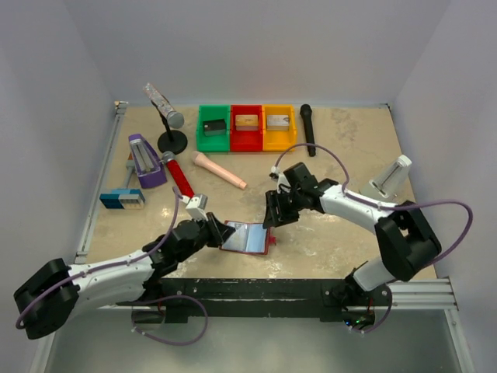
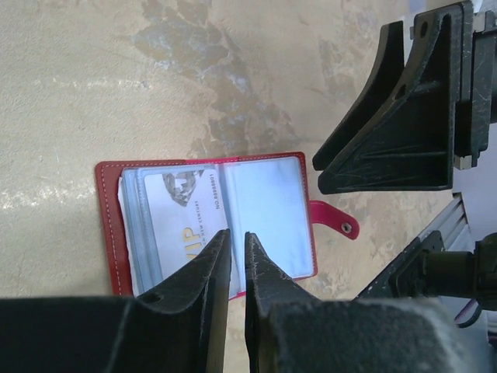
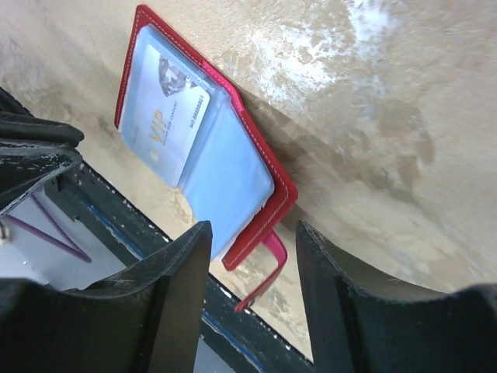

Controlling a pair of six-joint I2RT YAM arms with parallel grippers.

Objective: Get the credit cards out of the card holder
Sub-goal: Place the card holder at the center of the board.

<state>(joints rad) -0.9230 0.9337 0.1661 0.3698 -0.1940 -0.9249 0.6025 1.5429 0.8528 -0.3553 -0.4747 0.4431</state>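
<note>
The left gripper (image 2: pixel 238 268) had its jaws drawn to a thin slit over the near edge of the open card holder (image 1: pixel 247 237); whether they gripped it could not be told. The right gripper (image 3: pixel 254 231) hung half open just above the red tab (image 2: pixel 335 220). The holder lay flat on the table (image 1: pixel 349 155) near the arms' bases, a pale credit card (image 2: pixel 182 206) in its clear pocket.

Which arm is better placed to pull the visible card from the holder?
Probably left: left gripper, nearly closed, sits at the VIP card; right gripper hangs open at the tab end of the card holder.
</note>
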